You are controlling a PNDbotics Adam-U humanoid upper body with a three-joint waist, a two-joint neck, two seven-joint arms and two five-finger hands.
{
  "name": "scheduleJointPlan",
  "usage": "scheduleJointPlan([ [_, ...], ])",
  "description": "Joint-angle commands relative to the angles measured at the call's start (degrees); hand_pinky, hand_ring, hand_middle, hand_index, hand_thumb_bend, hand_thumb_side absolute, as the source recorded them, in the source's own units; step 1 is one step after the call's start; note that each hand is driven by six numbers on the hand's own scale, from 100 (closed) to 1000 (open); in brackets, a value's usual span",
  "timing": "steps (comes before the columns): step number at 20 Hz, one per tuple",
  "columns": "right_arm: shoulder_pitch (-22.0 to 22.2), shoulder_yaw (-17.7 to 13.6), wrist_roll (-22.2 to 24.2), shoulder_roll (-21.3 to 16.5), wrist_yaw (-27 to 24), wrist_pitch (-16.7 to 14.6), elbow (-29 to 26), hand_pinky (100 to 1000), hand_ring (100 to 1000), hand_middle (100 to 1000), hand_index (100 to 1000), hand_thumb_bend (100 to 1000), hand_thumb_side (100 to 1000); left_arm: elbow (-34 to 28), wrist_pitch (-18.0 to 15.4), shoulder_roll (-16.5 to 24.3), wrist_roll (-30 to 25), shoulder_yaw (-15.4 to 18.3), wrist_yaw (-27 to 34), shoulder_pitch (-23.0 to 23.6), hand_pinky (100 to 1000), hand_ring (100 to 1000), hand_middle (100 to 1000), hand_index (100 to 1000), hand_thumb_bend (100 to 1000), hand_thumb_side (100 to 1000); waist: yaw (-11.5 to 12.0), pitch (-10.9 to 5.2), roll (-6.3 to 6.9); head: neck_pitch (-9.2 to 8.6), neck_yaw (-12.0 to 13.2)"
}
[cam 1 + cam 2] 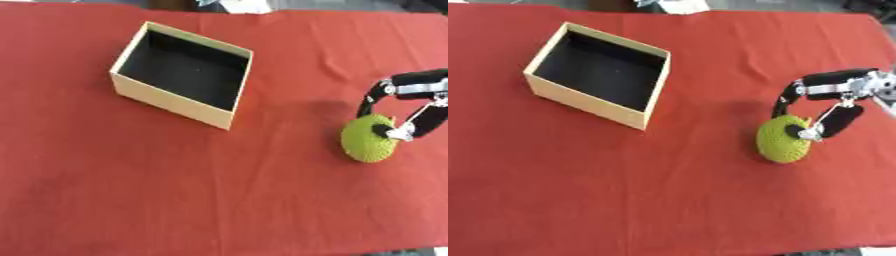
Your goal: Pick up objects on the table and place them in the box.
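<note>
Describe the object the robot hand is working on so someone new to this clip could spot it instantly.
Start at the red tablecloth covering the table, with an open cardboard box at the upper left. Look right of the box to the right robot hand, whose fingers curl around a round, bumpy, yellow-green ball. It is the only loose item on the cloth.

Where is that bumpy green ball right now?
The green ball sits on the red cloth at the right, under the right hand, well apart from the box.
</note>
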Motion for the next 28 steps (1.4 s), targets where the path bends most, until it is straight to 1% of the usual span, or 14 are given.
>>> scheduleJointPlan([
  [1,-1.1,-0.39,8.29,-0.95,-0.14,-8.34,0.14,874,850,594,761,100,176,-0.86,-0.05,0.88,0.34,0.16,-0.22,-0.18,557,880,888,656,152,726,0.06,-1.02,0.09,-0.12,0.09],
  [5,-1.55,0.33,8.29,-0.08,0.08,-8.26,0.48,869,837,572,759,100,189,-0.86,-0.14,0.81,0.71,0.22,-0.13,-0.25,556,877,886,654,152,724,0.25,-1.0,0.1,-0.05,0.08],
  [7,-1.86,0.71,8.29,0.4,0.32,-8.28,0.71,865,828,558,748,100,172,-0.86,-0.2,0.79,0.82,0.21,-0.07,-0.29,555,876,886,654,152,723,0.33,-0.97,0.15,-0.06,0.01],
  [8,-2.0,0.77,8.29,0.58,0.43,-8.3,0.81,855,810,529,722,100,145,-0.86,-0.22,0.78,0.86,0.22,-0.06,-0.3,554,875,886,654,152,723,0.35,-0.94,0.18,-0.07,0.02],
  [9,-2.11,0.74,8.29,0.7,0.45,-8.27,0.92,853,807,524,717,100,141,-0.86,-0.24,0.77,0.89,0.24,-0.05,-0.3,554,875,886,654,151,723,0.36,-0.92,0.2,-0.05,0.05],
  [10,-2.21,0.65,8.29,0.76,0.4,-8.23,1.0,839,790,506,687,100,100,-0.86,-0.25,0.76,0.92,0.26,-0.05,-0.29,554,875,886,654,151,723,0.35,-0.9,0.21,-0.01,0.06],
  [13,-2.52,-0.35,8.29,0.79,-0.4,-7.88,1.1,809,747,465,631,100,100,-0.86,-0.24,0.75,0.94,0.27,-0.07,-0.25,554,875,886,653,151,722,0.21,-0.94,0.23,0.12,0.08],
  [14,-2.62,-0.76,8.22,0.76,-0.79,-7.72,1.1,790,726,442,594,100,100,-0.86,-0.23,0.75,0.94,0.27,-0.07,-0.24,554,874,886,653,151,723,0.15,-0.97,0.23,0.12,0.08],
  [17,-2.84,-2.47,6.34,0.69,-2.16,-7.09,0.95,758,689,402,533,100,100,-0.86,-0.11,0.73,0.85,0.25,-0.08,-0.17,554,875,886,653,152,724,0.0,-1.13,0.22,0.12,0.05],
  [18,-2.86,-2.9,5.52,0.67,-2.53,-6.97,0.84,734,653,377,494,100,100,-0.86,-0.08,0.73,0.82,0.26,-0.09,-0.15,554,875,886,653,152,723,-0.03,-1.16,0.22,0.1,0.08],
  [20,-2.93,-3.93,3.88,0.59,-3.75,-6.76,0.73,711,615,343,453,100,100,-0.86,-0.06,0.73,0.81,0.29,-0.09,-0.11,554,875,886,653,152,723,-0.12,-1.22,0.21,0.11,0.15],
  [24,-2.74,-4.87,0.4,0.31,-6.0,-6.28,0.58,676,584,313,413,100,100,-0.86,0.05,0.69,0.75,0.29,-0.11,-0.03,554,875,887,653,152,724,-0.2,-1.3,0.17,0.2,0.18],
  [28,-2.3,-4.66,-2.98,0.14,-8.21,-5.67,0.3,650,554,287,375,100,100,-0.86,0.11,0.71,0.73,0.31,-0.1,0.02,554,875,887,653,153,724,-0.23,-1.43,0.11,0.22,0.07],
])
